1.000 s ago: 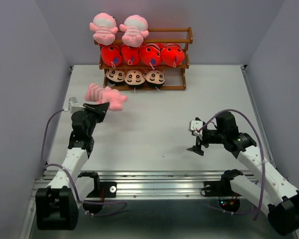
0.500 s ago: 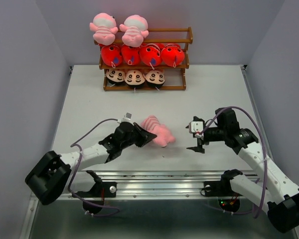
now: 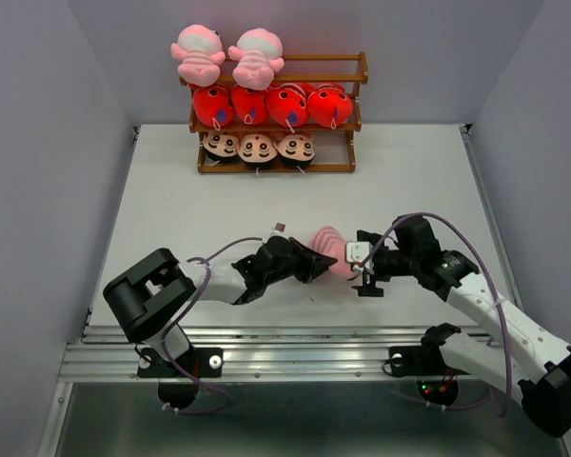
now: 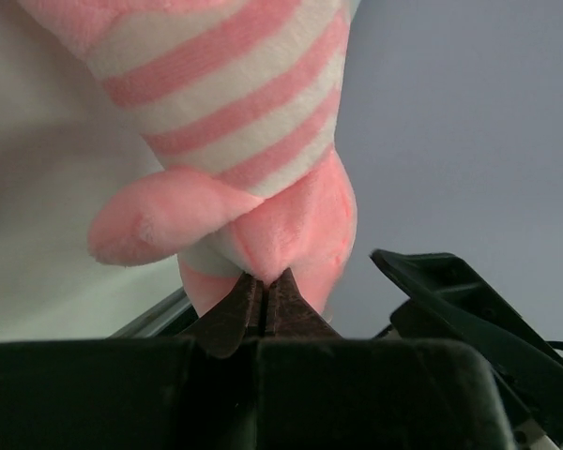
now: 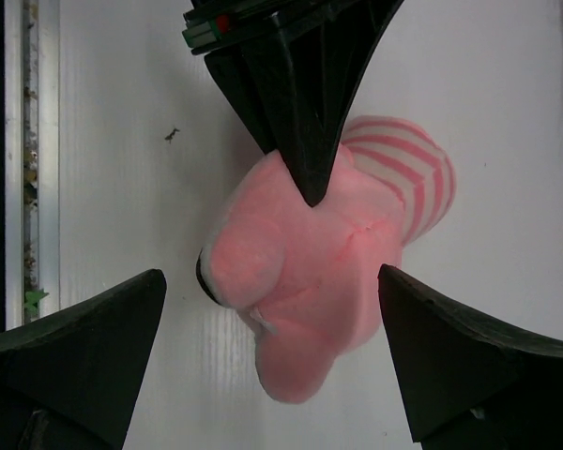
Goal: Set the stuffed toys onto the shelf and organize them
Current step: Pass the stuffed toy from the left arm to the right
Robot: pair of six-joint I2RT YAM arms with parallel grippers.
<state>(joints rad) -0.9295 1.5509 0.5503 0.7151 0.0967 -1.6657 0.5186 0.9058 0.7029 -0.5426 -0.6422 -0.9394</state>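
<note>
My left gripper (image 3: pixel 322 259) is shut on a pink striped frog toy (image 3: pixel 331 250) and holds it low over the table's near middle; the pinch on its pink fabric shows in the left wrist view (image 4: pixel 266 277). My right gripper (image 3: pixel 360 269) is open, its fingers either side of the toy's head (image 5: pixel 300 281), not touching. The brown shelf (image 3: pixel 360 90) stands at the back. Two pink frogs (image 3: pixel 198 52) sit on its top tier, four red fish (image 3: pixel 287 105) on the middle, three boy dolls (image 3: pixel 257 148) on the bottom.
Grey walls enclose the table on the left, right and back. A metal rail (image 3: pixel 295 341) runs along the near edge by the arm bases. The right end of the shelf's top tier (image 3: pixel 324 65) holds nothing.
My left arm has swung the pink frog from the left side down and rightward to the near middle. My right gripper has hardly moved and now brackets the toy.
</note>
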